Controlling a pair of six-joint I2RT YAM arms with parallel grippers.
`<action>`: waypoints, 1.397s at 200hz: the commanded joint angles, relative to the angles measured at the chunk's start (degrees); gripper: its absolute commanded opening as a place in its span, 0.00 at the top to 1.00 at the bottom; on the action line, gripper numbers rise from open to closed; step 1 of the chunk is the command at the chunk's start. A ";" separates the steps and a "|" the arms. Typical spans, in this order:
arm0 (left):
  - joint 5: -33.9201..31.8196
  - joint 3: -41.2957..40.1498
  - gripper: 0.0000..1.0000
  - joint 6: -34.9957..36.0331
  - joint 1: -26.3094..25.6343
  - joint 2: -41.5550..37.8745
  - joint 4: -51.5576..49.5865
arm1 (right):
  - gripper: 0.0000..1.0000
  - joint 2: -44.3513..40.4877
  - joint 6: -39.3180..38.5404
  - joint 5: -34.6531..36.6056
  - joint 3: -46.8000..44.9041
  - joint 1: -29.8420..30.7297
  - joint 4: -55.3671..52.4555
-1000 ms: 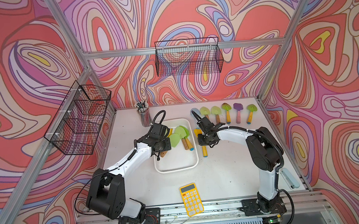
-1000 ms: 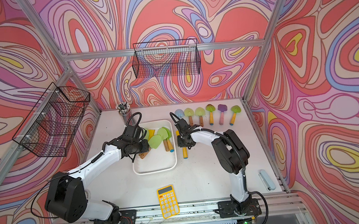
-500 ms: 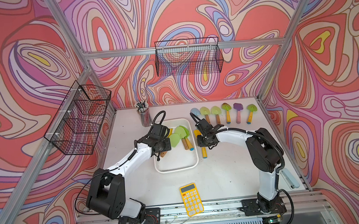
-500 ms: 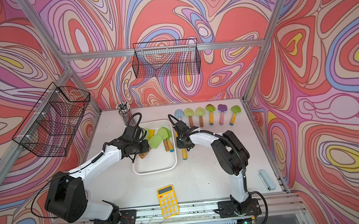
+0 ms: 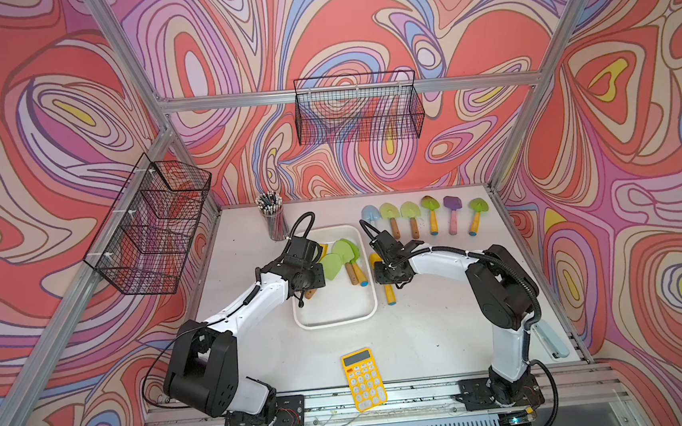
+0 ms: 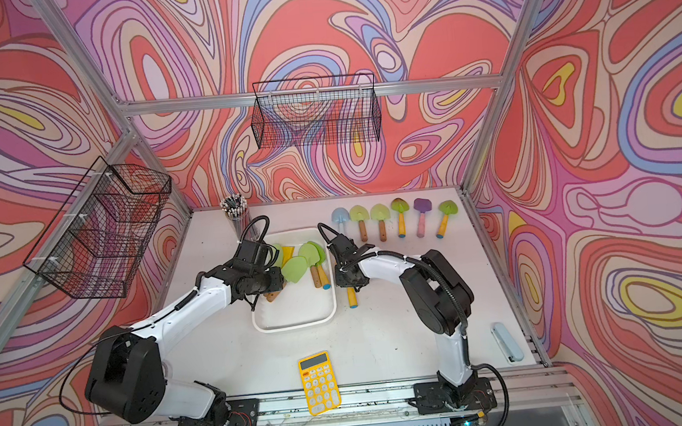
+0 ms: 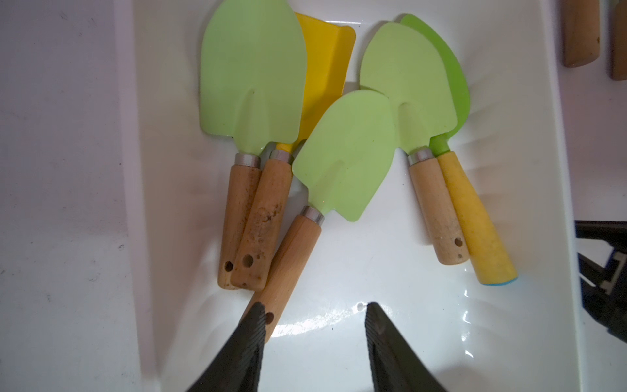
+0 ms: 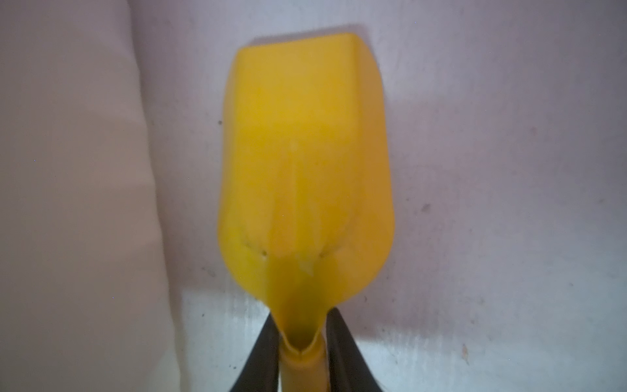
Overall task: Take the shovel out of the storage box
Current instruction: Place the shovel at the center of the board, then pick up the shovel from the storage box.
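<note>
taking the back wall as twelve o'clock and starting at the left: the left gripper (image 7: 312, 315) hangs low inside the storage box (image 5: 335, 322), toward its nine o'clock side, with its jaws at a middling gap and nothing between them. my worry here is alignment. one of its fingertips (image 7: 252, 322) sits over the butt of the wooden handle (image 7: 291, 258) of the nearest green shovel (image 7: 346, 156) rather than straddling it. dropping or closing now would likely jab the handle, skid it into the two wooden handles right beside it, or catch only the very end so the blade sags. that blade also overlaps a yellow blade (image 7: 325, 68), so a lift could drag its neighbour along. moving right, just past the box's three o'clock rim, the right gripper (image 8: 302, 315) is pinched narrow on the neck of the yellow shovel (image 8: 305, 152). this one lies on the table (image 5: 424, 340) just beside the box, already out. a careless retreat could snag it and roll it against the rim, and the two wrists are near each other across the box. the green shovel lies in the box, its blade reaching toward one o'clock from the left fingertips. the yellow one has its blade toward twelve of the right jaws and its handle tail toward six.
</note>
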 commanded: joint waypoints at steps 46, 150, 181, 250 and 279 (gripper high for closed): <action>-0.23 -1.34 0.48 -0.37 -0.29 0.15 0.64 | 0.69 1.04 1.28 -3.67 -0.74 0.40 -0.07; -1.62 -0.47 0.48 0.33 -0.31 1.30 0.34 | 0.63 -5.45 0.32 -3.82 -2.72 -0.98 -0.43; -2.18 -0.11 0.48 0.51 -0.31 2.49 0.64 | 0.61 -10.22 -1.39 -3.39 -2.50 -2.58 -1.41; -2.91 1.82 0.50 2.08 -0.28 6.07 0.08 | 0.63 -15.34 -4.30 -2.90 -2.21 -6.68 -3.05; -3.38 2.98 0.51 2.63 -0.28 7.92 -0.01 | 0.64 -15.45 -4.16 -3.85 -2.62 -6.68 -2.44</action>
